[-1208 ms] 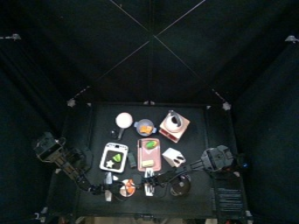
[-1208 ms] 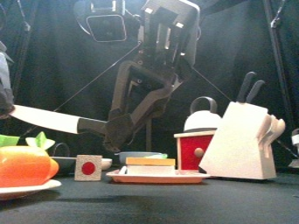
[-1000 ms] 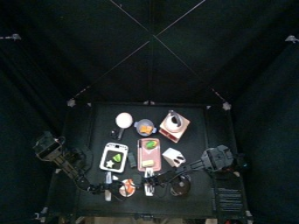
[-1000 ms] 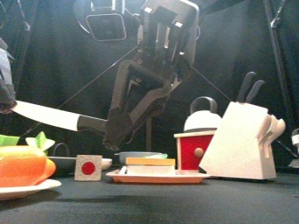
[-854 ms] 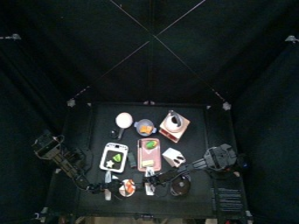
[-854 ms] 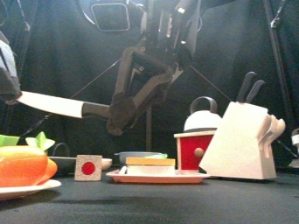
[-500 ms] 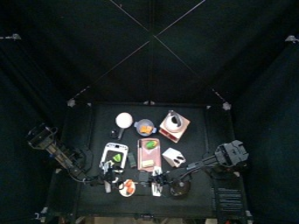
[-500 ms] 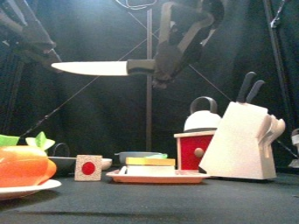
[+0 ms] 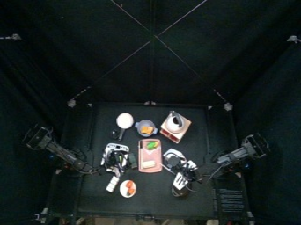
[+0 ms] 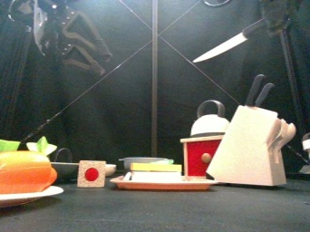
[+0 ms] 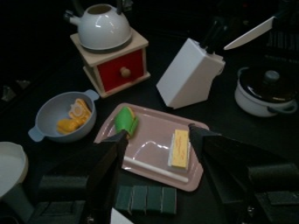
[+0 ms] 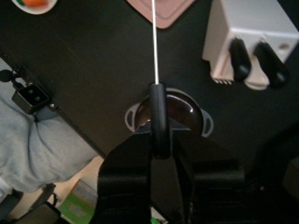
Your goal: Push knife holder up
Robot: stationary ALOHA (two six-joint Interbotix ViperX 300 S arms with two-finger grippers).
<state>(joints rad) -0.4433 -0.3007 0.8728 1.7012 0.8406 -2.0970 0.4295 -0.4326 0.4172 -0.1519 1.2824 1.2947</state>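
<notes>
The knife holder [image 10: 248,145] is a whitish angular block with two black handles in it, at the table's right. It also shows in the top view [image 9: 174,158], the left wrist view [image 11: 191,72] and the right wrist view [image 12: 250,39]. My right gripper [image 12: 156,149] is shut on a knife [image 12: 156,52] by its black handle. In the front view the knife [image 10: 227,43] hangs tilted high above the holder, held by the right gripper [image 10: 274,11]. My left gripper [image 11: 163,175] is open and empty, above the white tray.
A red grinder [image 10: 204,152] with a white kettle [image 10: 211,120] on top of it stands left of the holder. A black pot [image 11: 268,87] is near the holder. A blue bowl [image 11: 65,118], a plate with orange food [image 10: 24,177] and a small red-dot cube [image 10: 91,172] sit left.
My right gripper has carried the knife from low on the left, up and across to high on the right above the holder. The left arm has risen.
</notes>
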